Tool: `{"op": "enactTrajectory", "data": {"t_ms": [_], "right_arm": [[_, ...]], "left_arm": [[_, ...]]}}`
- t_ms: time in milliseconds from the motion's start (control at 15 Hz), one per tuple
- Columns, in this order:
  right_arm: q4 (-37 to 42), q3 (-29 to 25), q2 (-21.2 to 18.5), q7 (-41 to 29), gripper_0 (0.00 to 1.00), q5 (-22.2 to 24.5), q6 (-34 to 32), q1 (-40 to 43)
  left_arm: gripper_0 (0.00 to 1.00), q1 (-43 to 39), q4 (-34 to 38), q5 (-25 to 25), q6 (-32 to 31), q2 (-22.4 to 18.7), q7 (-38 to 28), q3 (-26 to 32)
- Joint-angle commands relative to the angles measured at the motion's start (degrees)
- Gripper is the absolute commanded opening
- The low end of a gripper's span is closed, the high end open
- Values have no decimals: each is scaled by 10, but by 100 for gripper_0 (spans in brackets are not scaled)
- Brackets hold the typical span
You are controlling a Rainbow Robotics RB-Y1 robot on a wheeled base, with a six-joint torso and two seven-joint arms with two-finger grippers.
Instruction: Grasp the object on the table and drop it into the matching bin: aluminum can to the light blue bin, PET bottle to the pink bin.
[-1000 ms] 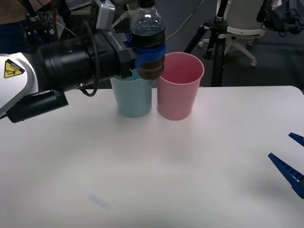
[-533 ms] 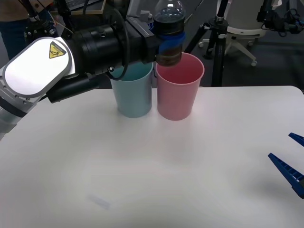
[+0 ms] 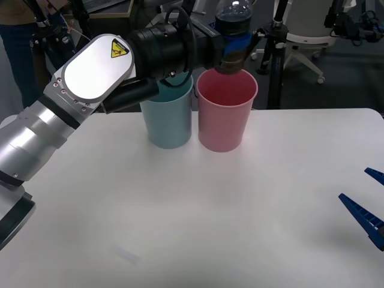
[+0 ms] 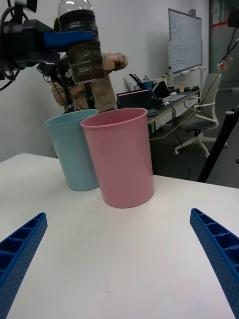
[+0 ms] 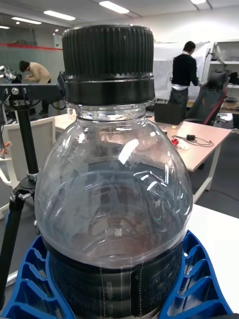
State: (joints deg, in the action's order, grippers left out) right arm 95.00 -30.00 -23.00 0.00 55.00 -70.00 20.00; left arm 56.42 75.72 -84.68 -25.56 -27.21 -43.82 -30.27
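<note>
In the front view there are two bins, one bottle and two grippers. The light blue bin (image 3: 168, 117) and the pink bin (image 3: 226, 109) stand upright side by side, touching or nearly so, at the far middle of the white table (image 3: 198, 222). The left gripper (image 3: 235, 49) is stretched forward across the blue bin, its blue fingers clamped around the middle of the PET bottle (image 3: 233, 33), which hangs upright in the air just above the far rim of the pink bin. The right gripper (image 3: 367, 207) hovers above the table's right edge, fingers spread wide, holding nothing. Behind the table are a dark tripod (image 3: 273, 54) and an office chair (image 3: 309, 36) on a grey floor. Compared with a second ago, the left arm has swung rightward: the bottle was then over the seam between the two bins, and half a second ago over the pink bin's near-left rim; the right gripper has not moved.

In the right wrist view the two bins stand on the table, pink nearer, with the bottle held above and behind them, and the two blue fingers (image 4: 20, 249) far apart.

In the left wrist view the one bottle, black cap up, sits between the blue ribbed fingers (image 5: 27, 279), which press against its dark lower part.
</note>
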Motion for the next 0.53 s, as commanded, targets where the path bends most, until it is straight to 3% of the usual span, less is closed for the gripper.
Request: {"op": "enactTrajectory", "data": {"t_ms": [67,533], "right_arm": [[0,0,0,0,100,0,0,0],[0,0,0,0,100,0,0,0]], "left_arm": [[13,12,-33,-11,1,23,4,-1],[12,28,-73,-50,2,68,2,-1]]}}
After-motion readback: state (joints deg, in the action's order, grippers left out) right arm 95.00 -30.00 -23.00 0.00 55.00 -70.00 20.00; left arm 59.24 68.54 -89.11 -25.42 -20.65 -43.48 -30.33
